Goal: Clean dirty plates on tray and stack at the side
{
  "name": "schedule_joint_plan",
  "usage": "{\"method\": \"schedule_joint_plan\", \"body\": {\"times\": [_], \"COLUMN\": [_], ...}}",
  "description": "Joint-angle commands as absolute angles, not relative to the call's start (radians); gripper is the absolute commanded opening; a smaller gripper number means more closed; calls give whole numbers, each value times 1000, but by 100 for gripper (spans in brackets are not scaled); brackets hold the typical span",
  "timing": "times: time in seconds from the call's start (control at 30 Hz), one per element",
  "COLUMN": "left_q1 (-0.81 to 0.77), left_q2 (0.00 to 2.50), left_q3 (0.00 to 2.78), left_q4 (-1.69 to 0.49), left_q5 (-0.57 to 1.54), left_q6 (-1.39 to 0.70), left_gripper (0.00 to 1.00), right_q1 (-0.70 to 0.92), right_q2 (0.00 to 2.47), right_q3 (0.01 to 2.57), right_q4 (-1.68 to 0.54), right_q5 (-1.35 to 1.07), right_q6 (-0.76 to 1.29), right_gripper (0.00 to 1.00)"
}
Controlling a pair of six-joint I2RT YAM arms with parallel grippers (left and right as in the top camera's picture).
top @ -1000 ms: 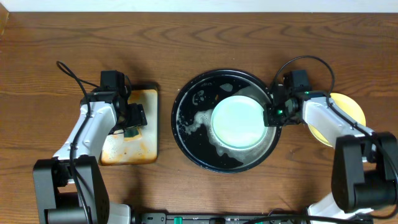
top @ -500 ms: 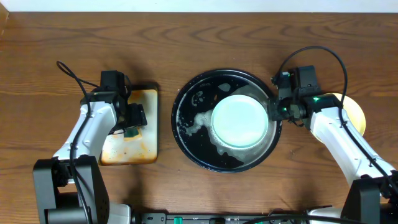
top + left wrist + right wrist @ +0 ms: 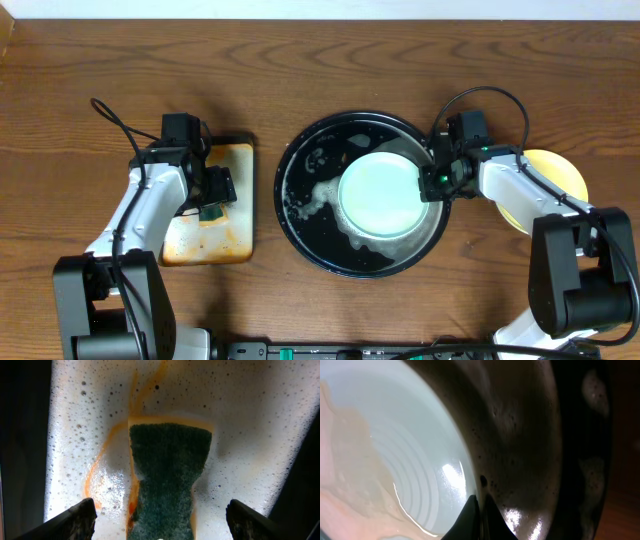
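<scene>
Back in swings our right gripper, pinched shut, tips against the mint plate in the black tray; our left gripper gapes wide (sponge just beneath).

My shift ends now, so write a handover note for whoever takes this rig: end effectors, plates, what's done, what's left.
Left end effector: open, over the sponge in the stained pan.
Right end effector: shut, tips at the right rim of the mint plate; grip unclear.
Mint plate lies in the soapy tray; yellow plate on the table, right side.
Done: yellow plate set aside.
Left: finish the mint plate, stack it there.
</scene>
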State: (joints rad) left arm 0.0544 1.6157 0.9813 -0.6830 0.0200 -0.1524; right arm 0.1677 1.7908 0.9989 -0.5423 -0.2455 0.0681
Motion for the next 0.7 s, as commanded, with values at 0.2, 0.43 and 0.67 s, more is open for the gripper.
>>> {"method": "schedule_joint_plan", "body": {"times": [0.2,0.43,0.67], "left_q1": [56,56,56], "left_q2": [1614,1614,1614], "left_q3": [973,973,973], "left_q4": [-686,-686,-686], "left_q5": [15,15,15], "left_q6": [-146,-146,-146], "left_gripper": [84,84,84], "right_q1": [138,84,85], "right_q2": [1769,1766,1711], "right_q3": [1000,1000,1001], "right_q4": [-527,-511,-509], "right_q5": [-449,-550,-512], "right_q6": [73,72,35], "right_gripper": [1,1,1]}}
